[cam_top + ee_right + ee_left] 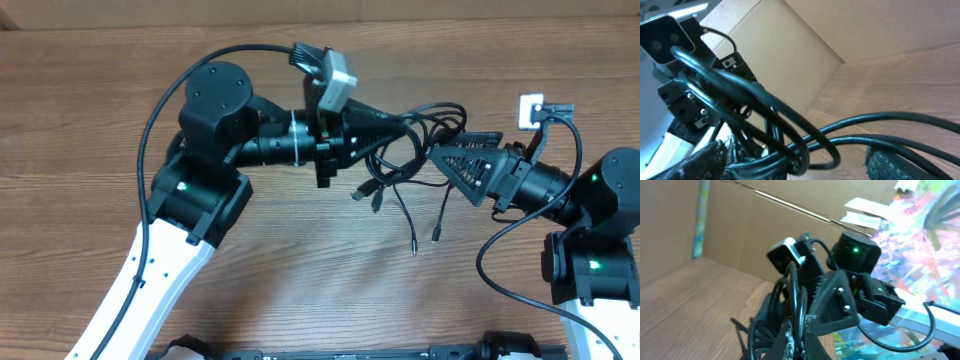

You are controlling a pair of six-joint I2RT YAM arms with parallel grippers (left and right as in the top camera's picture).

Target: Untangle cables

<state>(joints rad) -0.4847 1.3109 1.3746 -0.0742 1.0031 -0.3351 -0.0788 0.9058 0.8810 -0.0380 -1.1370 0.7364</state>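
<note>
The cables (412, 140) are a tangle of thin black cords lifted between the two arms at the table's centre. Their plug ends (366, 194) dangle toward the wood, two longer tails (414, 240) hanging lower. My left gripper (398, 128) is shut on the cables from the left. In the left wrist view a cord (796, 297) rises out of the pinched fingers (812, 342). My right gripper (441, 156) meets the bundle from the right and is open. In the right wrist view the loops (790, 127) cross between its wide-set fingers (890, 162).
The wooden table (300, 270) lies under the cables. Thicker black arm wiring arcs over the left arm (175, 85) and beside the right arm (500, 270). A cardboard wall (805, 45) stands behind the table. Dark fixtures (350, 352) line the front edge.
</note>
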